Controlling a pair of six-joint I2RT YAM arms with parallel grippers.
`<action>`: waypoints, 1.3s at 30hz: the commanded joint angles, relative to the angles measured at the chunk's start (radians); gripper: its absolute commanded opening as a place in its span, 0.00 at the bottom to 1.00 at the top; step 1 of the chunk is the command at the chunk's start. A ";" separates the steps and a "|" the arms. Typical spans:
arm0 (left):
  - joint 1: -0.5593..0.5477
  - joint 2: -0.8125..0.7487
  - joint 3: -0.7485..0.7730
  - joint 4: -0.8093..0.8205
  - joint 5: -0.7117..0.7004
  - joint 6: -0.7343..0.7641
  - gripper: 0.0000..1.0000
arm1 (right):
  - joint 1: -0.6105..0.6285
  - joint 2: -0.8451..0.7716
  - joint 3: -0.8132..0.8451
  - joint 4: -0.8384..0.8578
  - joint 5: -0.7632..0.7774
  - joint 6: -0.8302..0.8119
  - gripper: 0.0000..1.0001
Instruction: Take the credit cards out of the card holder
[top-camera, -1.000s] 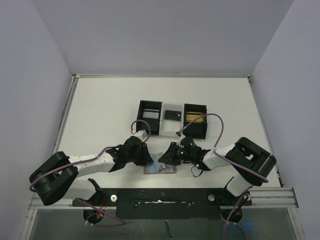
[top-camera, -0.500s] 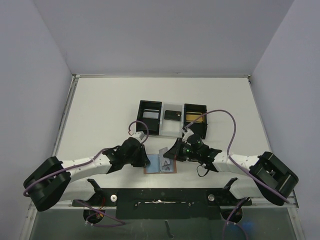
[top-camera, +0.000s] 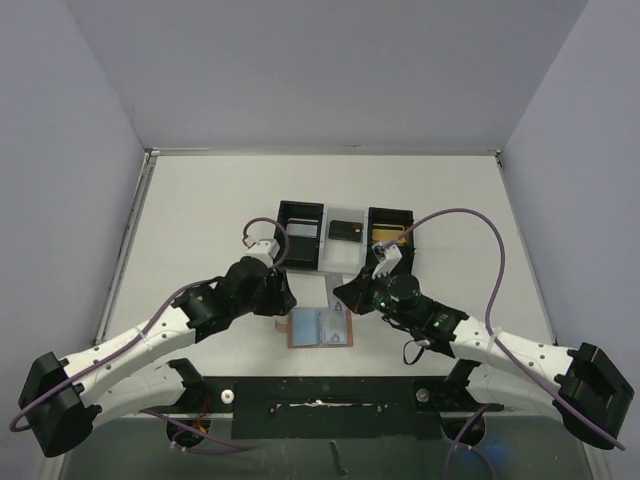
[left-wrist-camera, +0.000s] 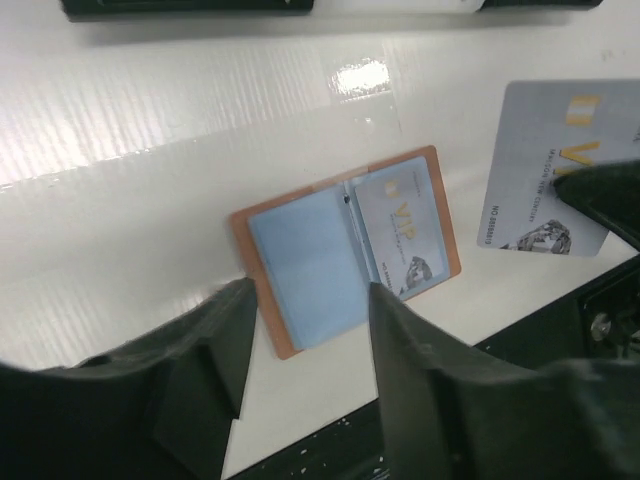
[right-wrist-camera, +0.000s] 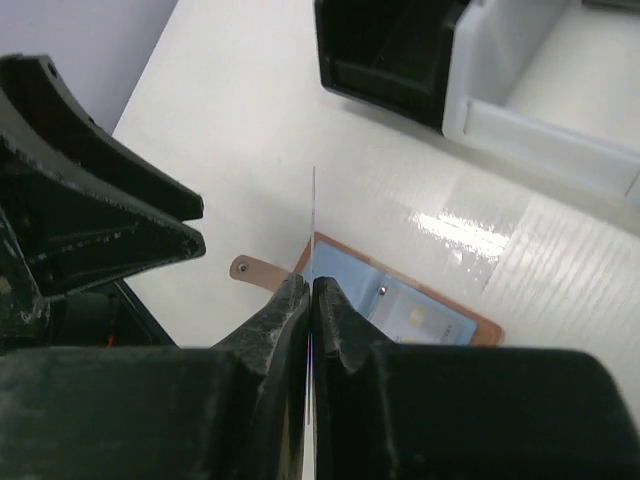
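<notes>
While the open card holder (top-camera: 322, 327) lies flat by the near edge of the surface (top-camera: 200, 230), midway along it, you have bare room toward the left and right edges. Your right tool (right-wrist-camera: 310, 295) is clamped on a silver-grey card (left-wrist-camera: 555, 165) just above it; your left tool (left-wrist-camera: 308, 300) hangs alongside, fingers apart.

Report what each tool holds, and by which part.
Right tool pinches the silver-grey card by one edge; left tool holds nothing.

One card holder (top-camera: 305, 328), three trays (top-camera: 281, 235), one black card (top-camera: 345, 230), one gold card (top-camera: 388, 237), and at least two silver-grey cards (left-wrist-camera: 545, 160) (left-wrist-camera: 400, 235).
</notes>
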 joint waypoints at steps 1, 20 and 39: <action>0.022 -0.046 0.139 -0.184 -0.122 0.088 0.55 | 0.112 -0.070 0.056 0.097 0.247 -0.323 0.00; 0.546 -0.138 0.123 -0.128 0.022 0.219 0.89 | 0.047 0.302 0.461 -0.013 0.193 -0.953 0.00; 0.567 -0.213 0.103 -0.113 0.008 0.214 0.89 | -0.048 0.840 1.040 -0.325 0.061 -1.276 0.00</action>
